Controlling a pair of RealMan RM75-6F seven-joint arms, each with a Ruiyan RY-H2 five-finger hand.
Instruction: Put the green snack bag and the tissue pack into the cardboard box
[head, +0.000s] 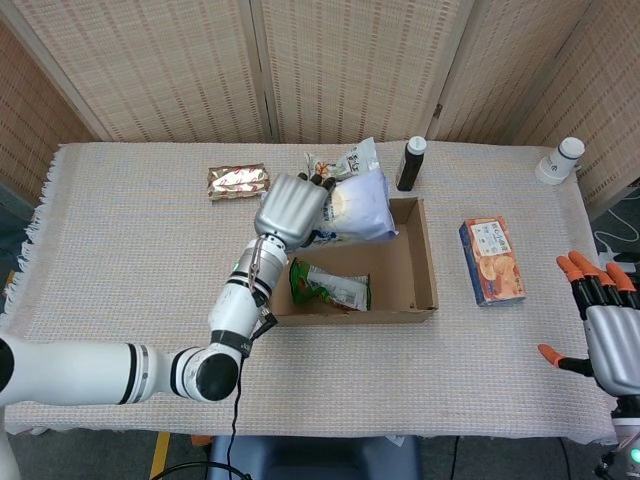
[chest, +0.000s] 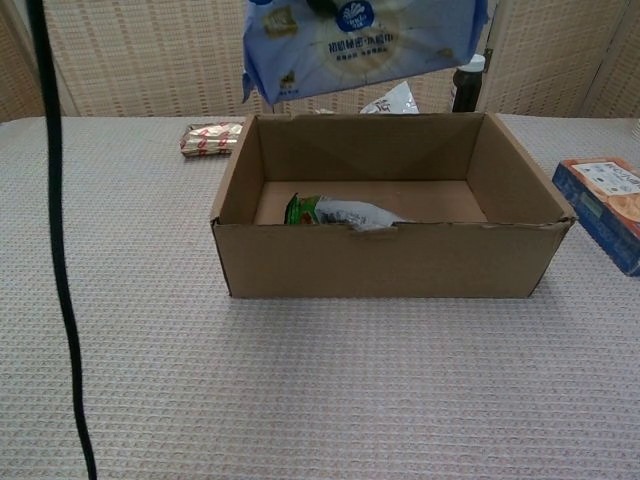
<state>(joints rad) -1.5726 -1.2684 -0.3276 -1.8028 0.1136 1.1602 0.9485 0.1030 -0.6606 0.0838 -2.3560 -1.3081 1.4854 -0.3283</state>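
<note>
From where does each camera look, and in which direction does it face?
Head view: high above the near table edge, looking down; it shows the left hand holding the tissue pack over the box, and the right hand at lower right.
Chest view: low at the near edge, facing the box front; a dark cable and the held tissue pack show.
Both share the box, tissue pack and green bag.
</note>
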